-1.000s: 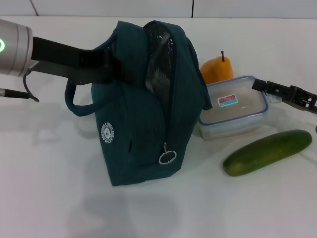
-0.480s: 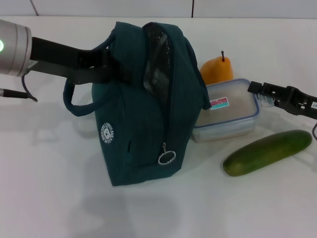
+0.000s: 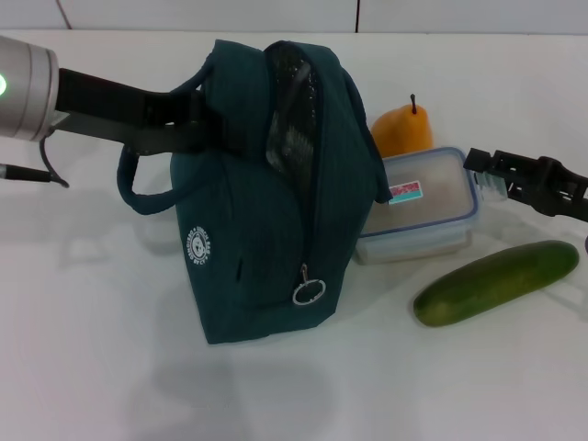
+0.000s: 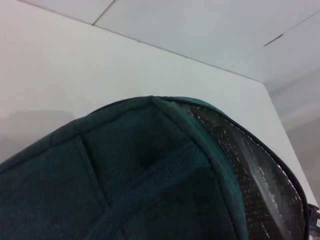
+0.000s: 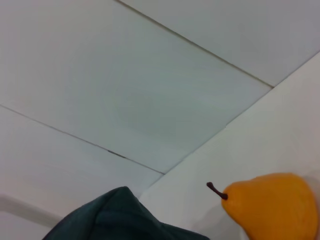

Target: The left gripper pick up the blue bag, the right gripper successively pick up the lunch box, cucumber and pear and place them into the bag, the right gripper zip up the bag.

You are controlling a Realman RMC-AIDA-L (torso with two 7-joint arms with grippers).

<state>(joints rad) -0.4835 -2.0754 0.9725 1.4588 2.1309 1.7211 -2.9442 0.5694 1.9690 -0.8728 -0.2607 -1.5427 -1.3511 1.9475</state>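
The blue bag (image 3: 266, 193) stands upright near the middle of the white table (image 3: 92, 349), its mouth gaping upward so the silver lining shows, the zip ring hanging low on the front seam. The left gripper (image 3: 207, 124) reaches in from the left at the bag's top, by the near handle; from where I stand it appears clamped on the fabric there, holding the bag up, though the fingers themselves are lost against the dark cloth.

To the right of the bag, touching its side, sits the lunch box (image 3: 423, 207), lid on, one end tucked against the bag's flank. The right gripper (image 3: 484, 173) is at the box's far right corner, its fingers still closing on the blue rim there, so the box seems to be the item about to be gripped.

The cucumber (image 3: 496, 282) lies on the table just in front of the box, apart from it. The pear (image 3: 401, 129) stands behind the box, close to the bag.

For this step, I'd say a corner grip is weak: the box will want to swing and tilt once lifted. Once it is gripped, lift it straight up and clear of the cucumber, carry it above the bag's rim, then lower it end-first into the opening. The left arm should keep the mouth wide and steady, since the bag could tip if nudged.
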